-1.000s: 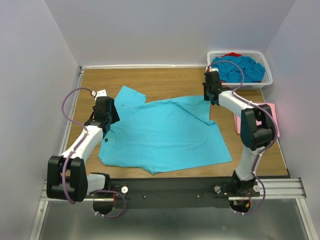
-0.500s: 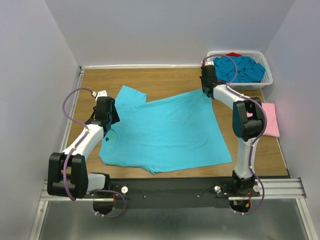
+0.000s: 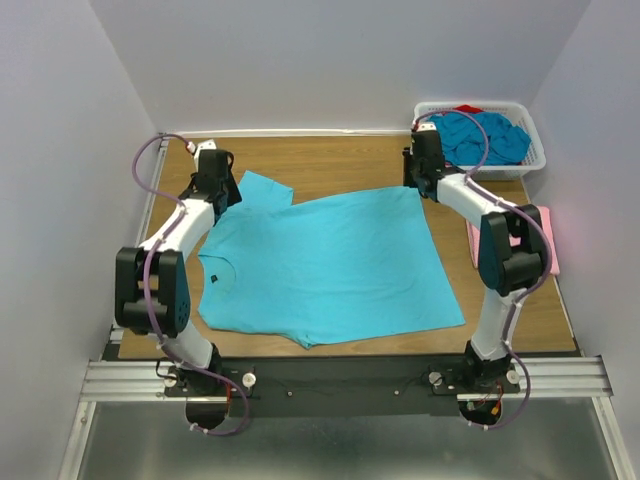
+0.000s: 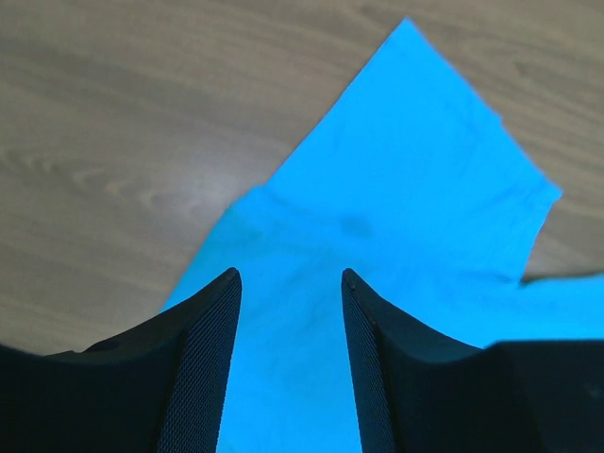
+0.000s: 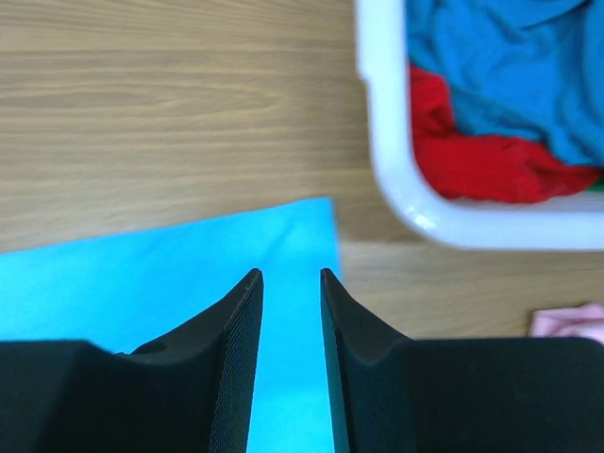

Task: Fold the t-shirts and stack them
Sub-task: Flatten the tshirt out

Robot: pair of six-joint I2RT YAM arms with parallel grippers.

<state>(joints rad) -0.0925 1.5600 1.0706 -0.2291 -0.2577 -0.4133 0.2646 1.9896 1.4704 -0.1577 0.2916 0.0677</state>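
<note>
A turquoise t-shirt [image 3: 330,265] lies spread flat across the middle of the table, collar to the left. Its far-left sleeve [image 4: 425,170] sticks out toward the back. My left gripper [image 3: 217,188] hovers open over the base of that sleeve, with only cloth showing below its fingers [image 4: 212,321]. My right gripper [image 3: 419,183] is open just above the shirt's far right corner [image 5: 302,226], holding nothing. More turquoise t-shirts [image 3: 480,135] are heaped in the basket. A pale pink t-shirt [image 3: 545,245] lies at the table's right edge, partly behind the right arm.
A white lattice basket [image 3: 535,158] stands at the back right corner, its rim [image 5: 387,160] close to my right gripper; a red cloth [image 5: 472,160] lies inside with the turquoise ones. Bare wood shows along the back and left of the shirt.
The right gripper carried the folded-over corner outward, then opened, and the corner now lies flat. The left arm swung from the collar area toward the far-left sleeve.
</note>
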